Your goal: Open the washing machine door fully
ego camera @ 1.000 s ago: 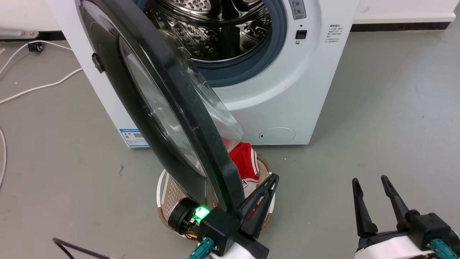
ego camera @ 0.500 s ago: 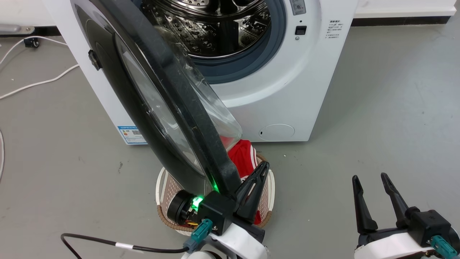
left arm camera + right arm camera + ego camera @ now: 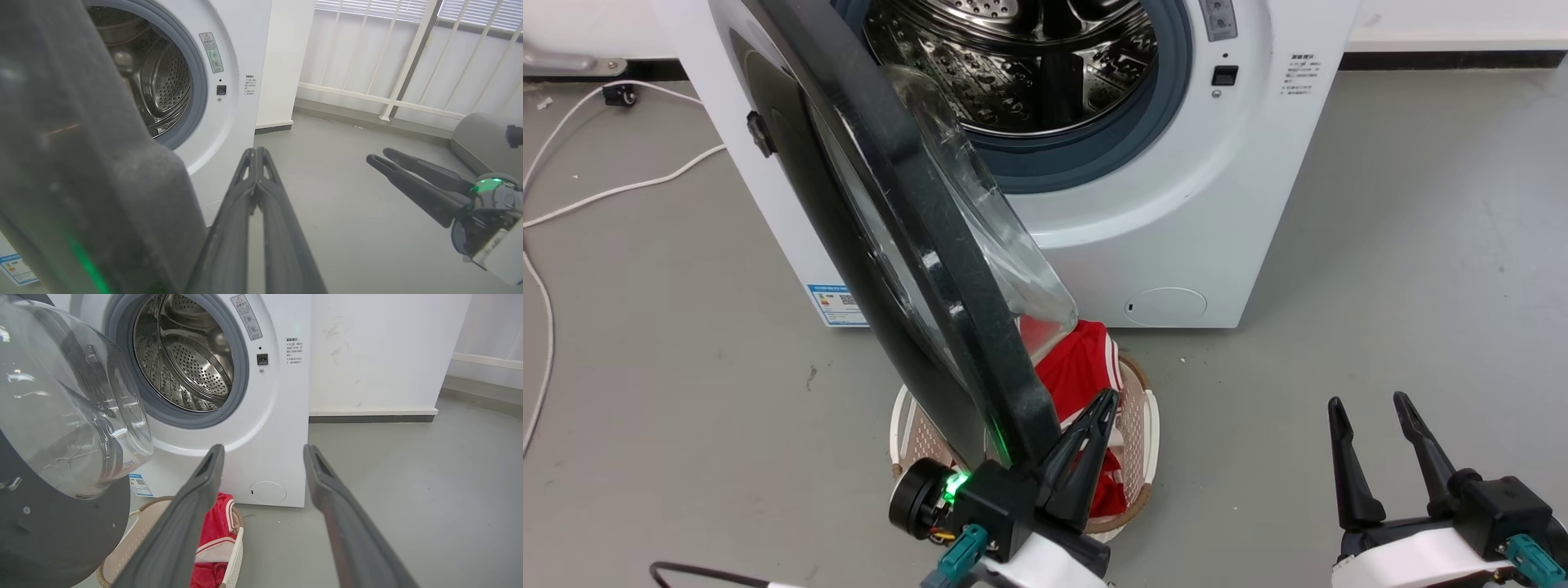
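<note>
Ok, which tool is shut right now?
The left tool, fingers pressed together beside the black rim of the washing machine door; the right tool stands open, well clear of it.

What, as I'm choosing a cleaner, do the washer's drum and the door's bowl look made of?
The drum looks like polished steel: mirror-bright, with punched holes. The bowl in the door looks like clear glass, perhaps hard plastic: see-through with sharp glints.

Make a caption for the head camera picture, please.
Left gripper, jaws shut, beside the open washing machine door, laundry basket underneath.
</note>
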